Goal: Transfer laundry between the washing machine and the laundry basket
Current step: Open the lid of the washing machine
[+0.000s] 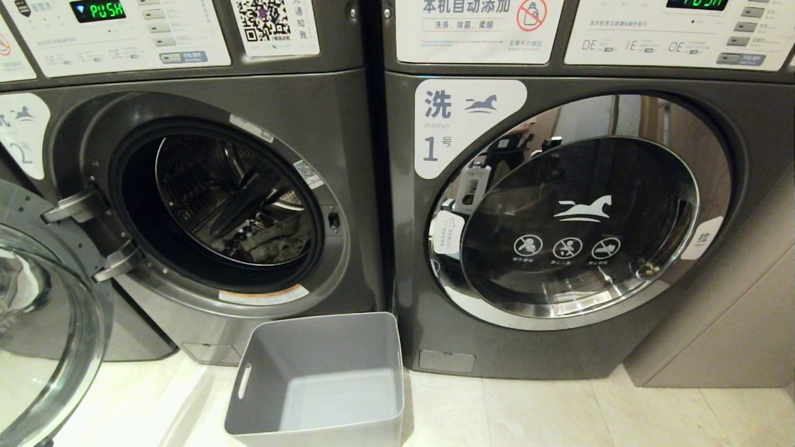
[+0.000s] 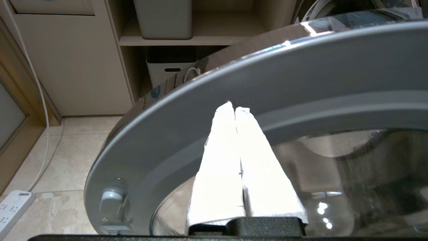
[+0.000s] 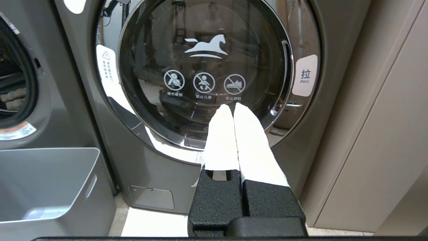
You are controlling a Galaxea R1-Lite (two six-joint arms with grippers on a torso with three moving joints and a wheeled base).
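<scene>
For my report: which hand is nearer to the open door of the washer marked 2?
Left. The left hand hangs just at the open door. The right hand faces the shut washer marked 1, further off.

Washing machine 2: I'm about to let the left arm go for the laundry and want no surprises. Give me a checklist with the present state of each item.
1. Door of washing machine 2 swung fully open: ok.
2. Laundry visible in the drum, low and toward the front: ok.
3. Laundry basket on the floor below the opening, nothing in it: ok.
4. Left gripper ready to grasp: not ok, fingers shut, holding nothing, over the open door's rim.
5. Right gripper out of the way: ok, shut, facing machine 1.
6. Path from door rim to drum free: cannot tell.
</scene>
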